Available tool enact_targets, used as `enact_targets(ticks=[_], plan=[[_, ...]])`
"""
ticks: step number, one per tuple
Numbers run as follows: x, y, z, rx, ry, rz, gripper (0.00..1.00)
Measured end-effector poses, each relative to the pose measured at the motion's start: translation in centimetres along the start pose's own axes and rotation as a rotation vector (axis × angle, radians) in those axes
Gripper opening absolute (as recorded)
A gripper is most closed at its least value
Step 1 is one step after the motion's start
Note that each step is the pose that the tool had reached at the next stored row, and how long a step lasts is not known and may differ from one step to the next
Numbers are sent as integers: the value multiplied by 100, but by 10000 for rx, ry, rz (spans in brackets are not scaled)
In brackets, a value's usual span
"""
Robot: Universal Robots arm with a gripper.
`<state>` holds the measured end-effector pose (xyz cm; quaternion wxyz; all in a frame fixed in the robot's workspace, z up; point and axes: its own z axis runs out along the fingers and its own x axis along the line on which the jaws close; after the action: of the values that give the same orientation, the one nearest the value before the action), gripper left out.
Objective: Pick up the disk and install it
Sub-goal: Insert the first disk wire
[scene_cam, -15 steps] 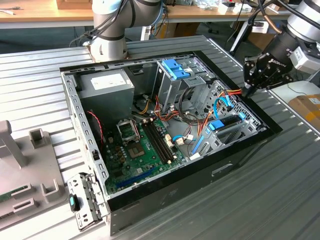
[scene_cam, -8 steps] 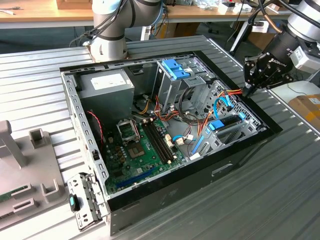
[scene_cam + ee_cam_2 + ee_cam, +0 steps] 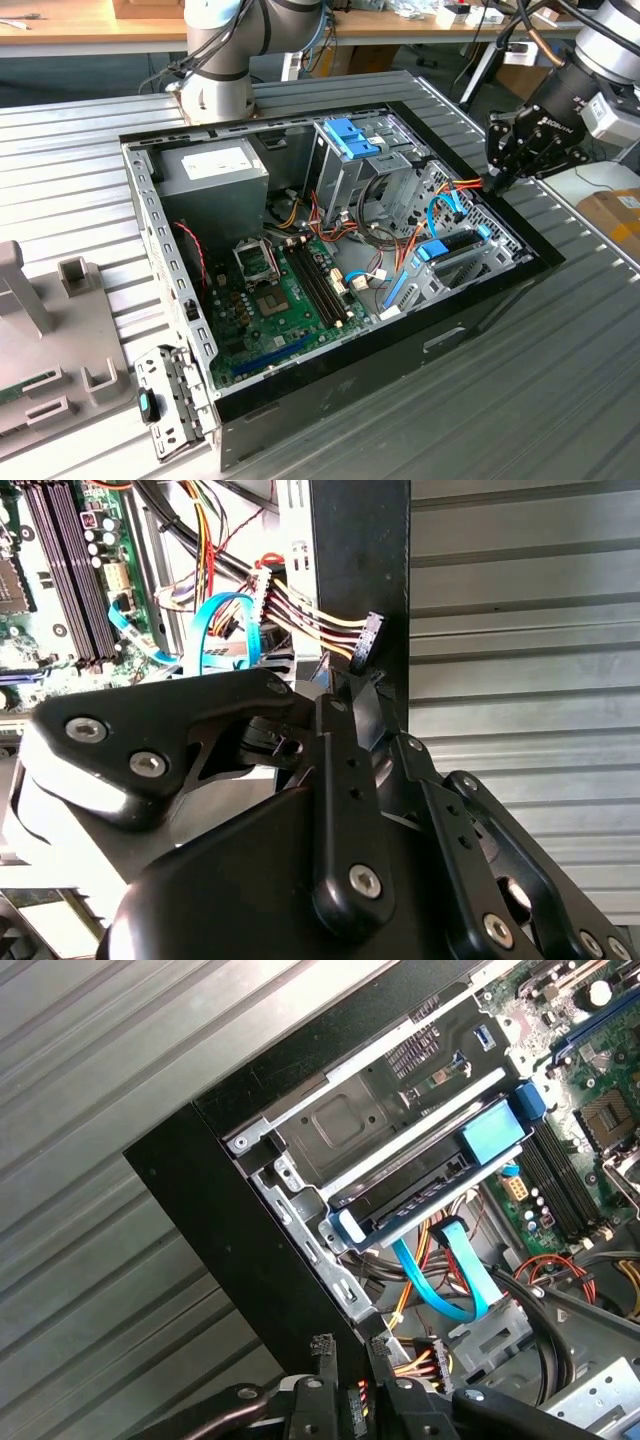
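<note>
Disk (image 3: 458, 243), a flat dark hard drive with bright blue plastic rails, sits in the bay of the open black computer case (image 3: 400, 385) by its corner at the exterior view's right, long axis running from the side wall inward toward the green motherboard (image 3: 270, 320). The black gripper (image 3: 497, 180) hovers above that same wall's rim, so the disk lies lower and further along the wall toward that corner. The gripper is slightly open, with the black cable connector (image 3: 371, 640) at its tip.
</note>
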<state>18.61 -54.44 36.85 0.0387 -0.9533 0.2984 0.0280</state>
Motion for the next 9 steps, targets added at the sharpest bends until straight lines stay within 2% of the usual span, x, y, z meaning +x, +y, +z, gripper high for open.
enact_targets(ticks=[5,9], plan=[[-17,-50,19,-49,-38,-648,25],[-2,-60,28,-58,-38,-697,25]])
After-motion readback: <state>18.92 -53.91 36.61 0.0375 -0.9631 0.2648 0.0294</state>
